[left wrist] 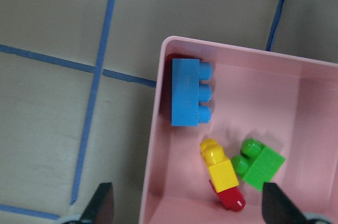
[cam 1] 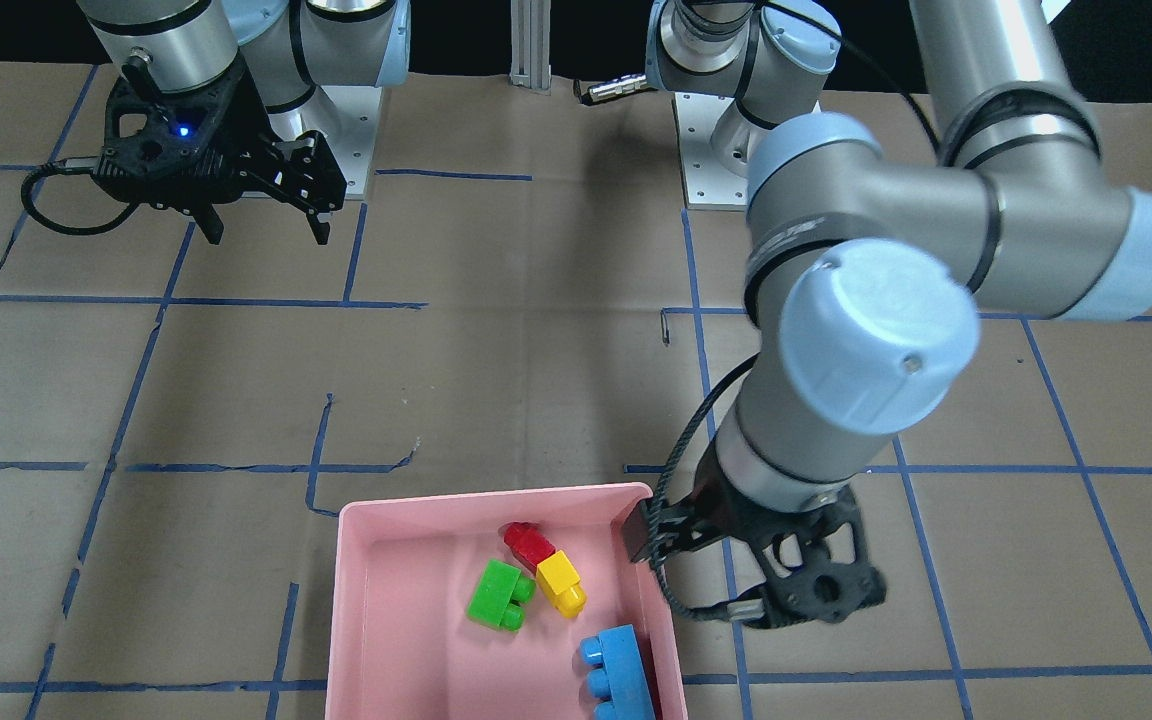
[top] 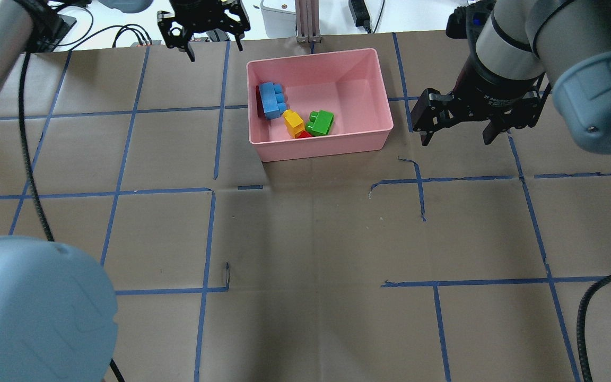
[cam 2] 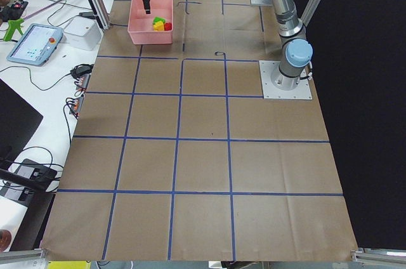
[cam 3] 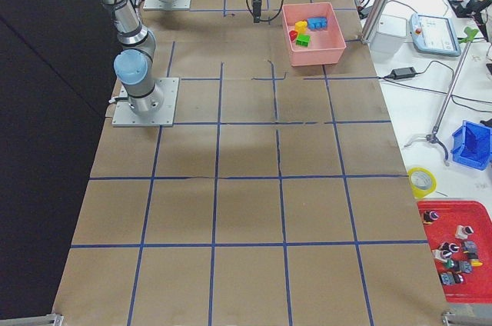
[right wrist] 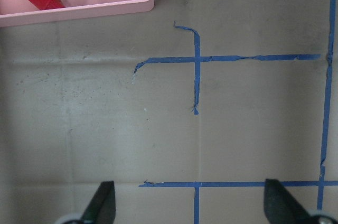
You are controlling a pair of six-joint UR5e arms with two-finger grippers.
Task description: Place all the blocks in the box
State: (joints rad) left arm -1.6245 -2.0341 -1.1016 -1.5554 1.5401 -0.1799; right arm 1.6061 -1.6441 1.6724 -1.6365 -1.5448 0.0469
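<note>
The pink box (top: 321, 148) stands at the table's far middle. All four blocks lie inside it: blue (top: 271, 100) against the left wall, yellow (top: 293, 122), red (top: 304, 135) and green (top: 321, 122) near the front wall. My left gripper (top: 216, 50) is open and empty, above the table beyond the box's left side. Its wrist view looks down on the box (left wrist: 153, 145) and the blue block (left wrist: 186, 92). My right gripper (top: 455, 139) is open and empty, above the table to the right of the box. It also shows in the front-facing view (cam 1: 266, 232).
Brown paper with a blue tape grid (top: 207, 239) covers the table. An aluminium post (top: 305, 21) and cables stand just beyond the box at the far edge. The left arm's elbow (cam 1: 876, 330) hangs over the near left of the table.
</note>
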